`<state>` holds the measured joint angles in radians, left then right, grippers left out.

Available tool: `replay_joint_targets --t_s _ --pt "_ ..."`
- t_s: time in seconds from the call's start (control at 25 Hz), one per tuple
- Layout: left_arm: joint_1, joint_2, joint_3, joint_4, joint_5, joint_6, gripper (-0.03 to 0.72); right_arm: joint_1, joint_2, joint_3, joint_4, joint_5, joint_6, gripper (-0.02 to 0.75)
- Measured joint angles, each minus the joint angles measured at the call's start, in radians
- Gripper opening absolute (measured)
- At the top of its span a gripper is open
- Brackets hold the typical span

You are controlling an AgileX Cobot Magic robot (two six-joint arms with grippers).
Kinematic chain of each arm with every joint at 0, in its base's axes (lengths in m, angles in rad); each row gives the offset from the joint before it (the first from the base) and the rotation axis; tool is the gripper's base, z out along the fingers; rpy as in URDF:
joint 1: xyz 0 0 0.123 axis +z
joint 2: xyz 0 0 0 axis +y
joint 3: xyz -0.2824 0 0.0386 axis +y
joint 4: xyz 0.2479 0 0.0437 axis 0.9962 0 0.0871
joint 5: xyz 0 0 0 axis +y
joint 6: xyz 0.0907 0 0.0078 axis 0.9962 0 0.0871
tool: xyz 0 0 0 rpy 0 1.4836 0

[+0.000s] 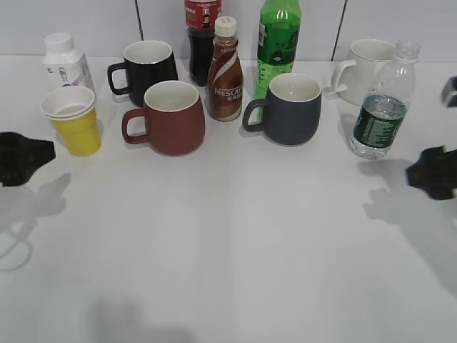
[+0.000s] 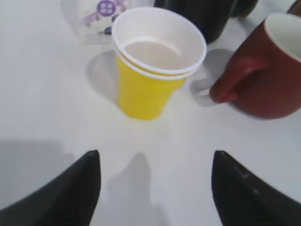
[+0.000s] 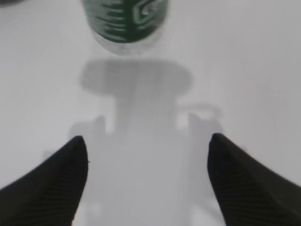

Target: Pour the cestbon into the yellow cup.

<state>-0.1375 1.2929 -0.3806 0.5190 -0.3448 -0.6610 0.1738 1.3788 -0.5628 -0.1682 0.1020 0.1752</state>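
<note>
A plain white bench (image 1: 235,243) filled nearly the whole exterior view, its matte top marked by soft grey shadows. Behind it rose a pale tiled wall (image 1: 93,25), split by thin dark vertical seams. Light fell evenly, bright and diffuse.
</note>
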Motion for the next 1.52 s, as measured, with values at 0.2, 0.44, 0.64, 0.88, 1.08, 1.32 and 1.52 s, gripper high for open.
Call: replay_joint_targets --t_s 0.2,0.44,0.64,0.88,1.08,1.32,1.52 --pt "-0.137 -0.086 -0.137 -0.001 0.405 -0.025 0.559 0.000 -0.138 -0.092 0.049 0.349 -0.029 0.592" --pt "-0.370 -0.229 -0.297 -0.010 0.966 -0.025 0.559 0.001 -0.338 -0.105 0.297 0.653 -0.276 0.592" --pt "-0.547 -0.407 -0.354 -0.093 1.355 -0.009 0.559 0.001 -0.549 -0.105 0.329 0.847 -0.316 0.592" --pt "-0.621 -0.657 -0.355 -0.314 1.552 0.189 0.559 0.001 -0.832 -0.095 0.301 0.955 -0.298 0.592" --pt "-0.621 -0.849 -0.296 -0.340 1.559 0.329 0.559 0.001 -1.036 -0.029 0.203 0.977 -0.235 0.592" --pt "-0.621 -1.021 -0.184 -0.318 1.529 0.424 0.559 0.001 -1.183 0.053 0.168 0.959 -0.224 0.592" --pt "-0.621 -1.078 -0.152 -0.314 1.438 0.443 0.559 0.001 -1.201 0.055 0.168 0.948 -0.223 0.592"
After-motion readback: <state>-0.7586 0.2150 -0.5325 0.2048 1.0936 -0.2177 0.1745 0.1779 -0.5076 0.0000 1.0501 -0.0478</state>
